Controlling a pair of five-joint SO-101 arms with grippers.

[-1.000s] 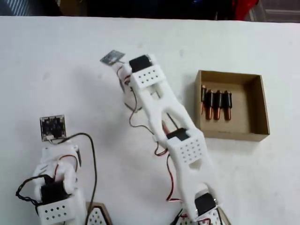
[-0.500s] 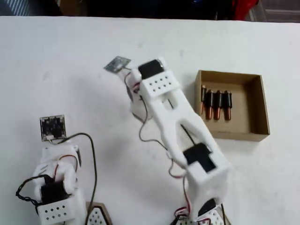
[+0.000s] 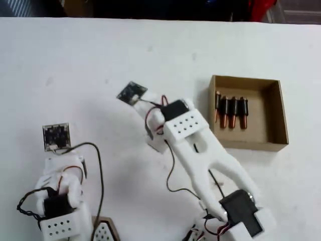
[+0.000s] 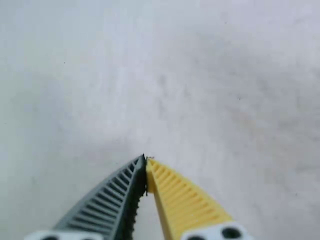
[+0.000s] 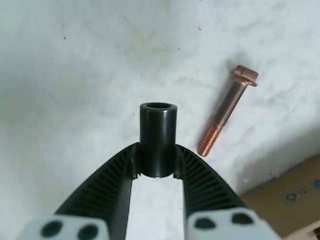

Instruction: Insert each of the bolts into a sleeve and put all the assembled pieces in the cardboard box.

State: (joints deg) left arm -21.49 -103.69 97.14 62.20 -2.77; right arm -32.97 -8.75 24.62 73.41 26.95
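white table (image 5: 75,75) holds loose bolt (image 5: 227,112) just beside sleeve (image 5: 157,125), sleeve pinched at one end by right gripper (image 5: 156,150); four assembled pieces (image 3: 231,111) in cardboard box (image 3: 278,113); left gripper (image 4: 146,165) closed, empty; risk: shallow pinch lets sleeve twist, knocking bolt away

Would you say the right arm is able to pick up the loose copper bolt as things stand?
Probably not: the right gripper is shut on the black sleeve, so it has no free grip. The bolt itself lies bare on the table beside the sleeve, with nothing over it.
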